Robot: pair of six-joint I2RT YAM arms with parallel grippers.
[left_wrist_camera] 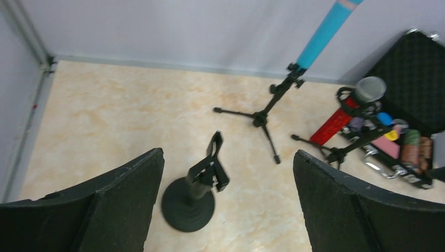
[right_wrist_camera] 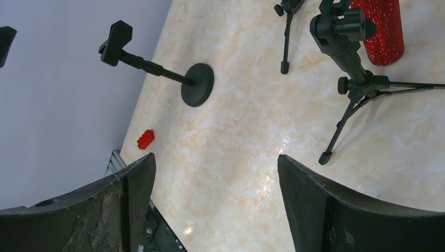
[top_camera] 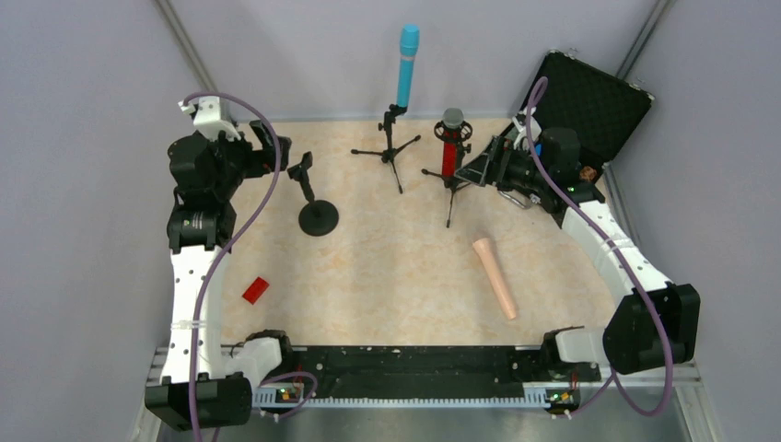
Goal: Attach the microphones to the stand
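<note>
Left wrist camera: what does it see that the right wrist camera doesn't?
Only the left wrist view shows the teal-blue microphone mounted on its tripod and the open black case. Only the right wrist view shows the small red block. Both show the round-base stand with its empty clip and the glittery red microphone.

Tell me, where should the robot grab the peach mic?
Around the middle of its body, coming straight down from above and squeezing across its width. The peach mic lies flat on the table, long and slim, with nothing touching it.
</note>
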